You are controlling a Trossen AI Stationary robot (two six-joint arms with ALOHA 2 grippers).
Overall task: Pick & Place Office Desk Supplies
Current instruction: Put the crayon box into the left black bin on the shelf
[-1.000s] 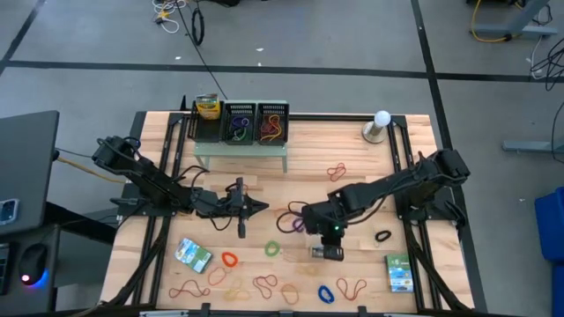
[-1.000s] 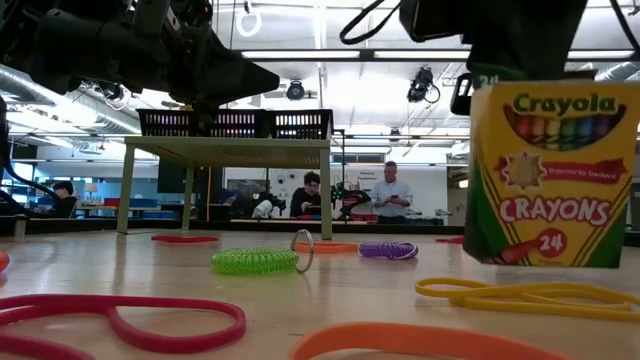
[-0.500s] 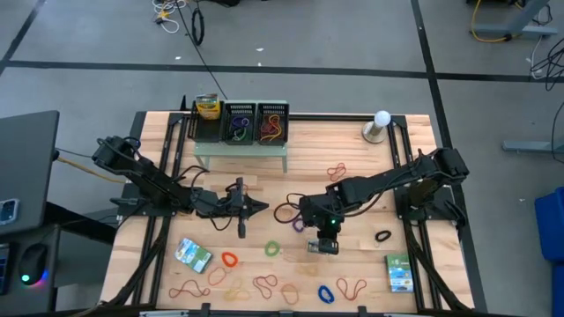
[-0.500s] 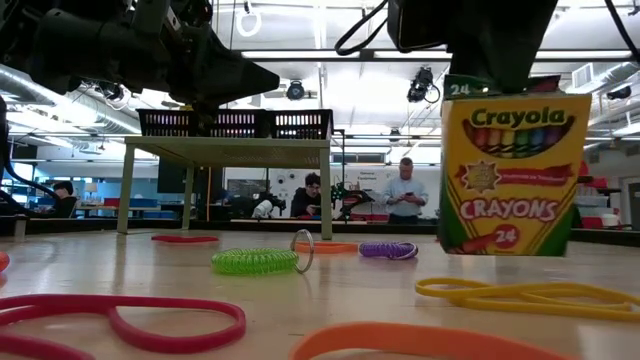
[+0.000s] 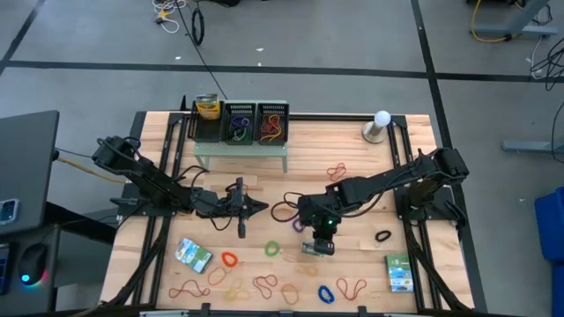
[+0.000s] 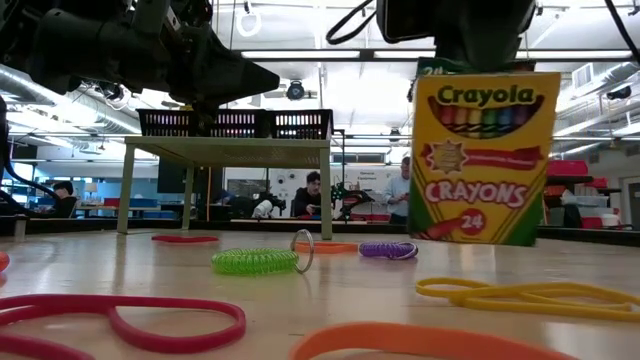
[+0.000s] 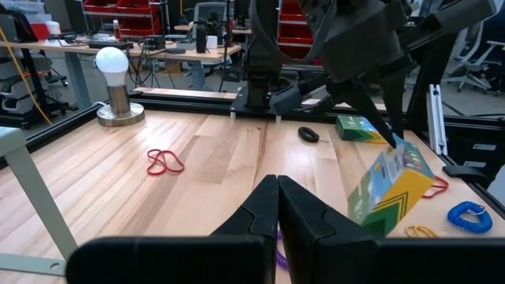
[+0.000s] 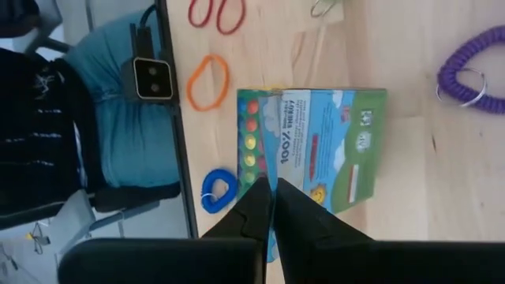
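The left gripper [image 5: 257, 208] is closed on nothing and waits left of centre. The right gripper [image 5: 319, 247] is clamped on a crayon box [image 6: 485, 155], carrying it clear of the table [image 5: 352, 176] near the middle, the box hanging just below its fingers. Some bands already lie in the mesh trays [image 5: 256, 123] at the far edge. Much is left: a packet [image 5: 193, 255] at near left, loose rubber bands [image 5: 264, 283] along the near edge, another packet [image 5: 399, 272] at near right.

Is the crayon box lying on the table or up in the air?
In the air. The crayon box hangs from the right gripper, its bottom clear of the table.
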